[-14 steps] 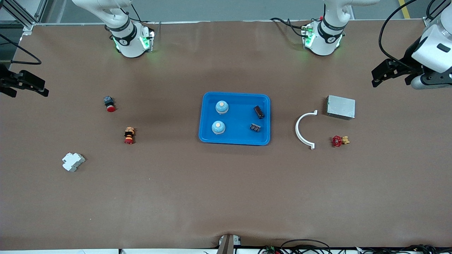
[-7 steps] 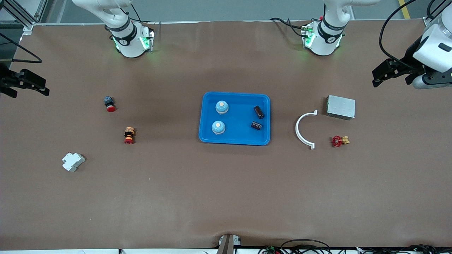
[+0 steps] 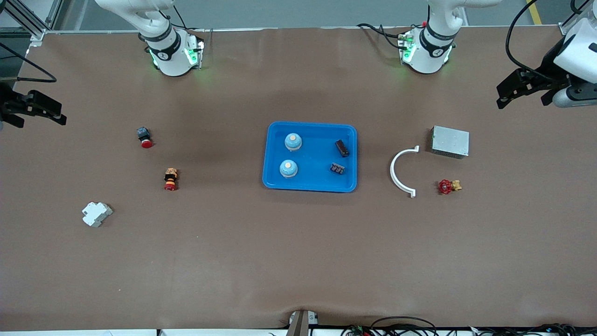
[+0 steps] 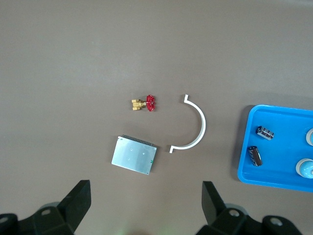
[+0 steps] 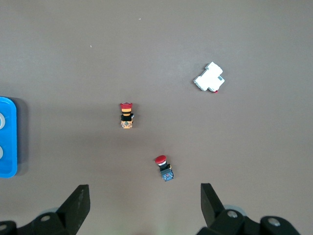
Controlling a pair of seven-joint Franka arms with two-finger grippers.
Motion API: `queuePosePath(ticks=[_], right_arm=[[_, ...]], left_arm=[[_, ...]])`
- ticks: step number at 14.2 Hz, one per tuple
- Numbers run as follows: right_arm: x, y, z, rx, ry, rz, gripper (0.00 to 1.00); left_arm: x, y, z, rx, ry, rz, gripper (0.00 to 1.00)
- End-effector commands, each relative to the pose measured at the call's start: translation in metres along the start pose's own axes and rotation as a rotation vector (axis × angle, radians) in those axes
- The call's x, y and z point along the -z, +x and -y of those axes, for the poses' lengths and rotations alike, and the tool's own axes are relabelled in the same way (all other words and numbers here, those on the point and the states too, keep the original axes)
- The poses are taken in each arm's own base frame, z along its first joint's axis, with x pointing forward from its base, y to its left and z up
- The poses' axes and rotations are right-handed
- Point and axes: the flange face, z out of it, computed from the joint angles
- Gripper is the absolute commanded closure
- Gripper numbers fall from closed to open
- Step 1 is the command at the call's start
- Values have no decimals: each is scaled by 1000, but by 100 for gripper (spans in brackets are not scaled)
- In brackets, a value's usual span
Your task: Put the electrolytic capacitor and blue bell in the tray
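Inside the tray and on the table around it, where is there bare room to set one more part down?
In the tray, a bare strip runs down the middle between the two blue bells and the electrolytic capacitor with the black ridged part. The table nearer the front camera than the tray is bare. It is crowded toward the left arm's end, around the white arc.

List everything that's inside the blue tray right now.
The tray holds four things: two blue bells toward the right arm's end, the electrolytic capacitor, and a small black ridged part nearer the front camera. Nothing covers them; whatever is under them is hidden.
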Motion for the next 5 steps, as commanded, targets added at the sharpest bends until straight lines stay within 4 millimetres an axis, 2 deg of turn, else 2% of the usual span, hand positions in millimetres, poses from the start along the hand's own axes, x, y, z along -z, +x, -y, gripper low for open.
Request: queuePosePath(ticks=[1,5], right_arm=[[15,-13,2,-3,16,-5,0],[21,-17,-1,-9,28,1,0]], left_arm=[[9,-4,4,-14,11,-11,0],[12,0,6,-9,14,-17,0]])
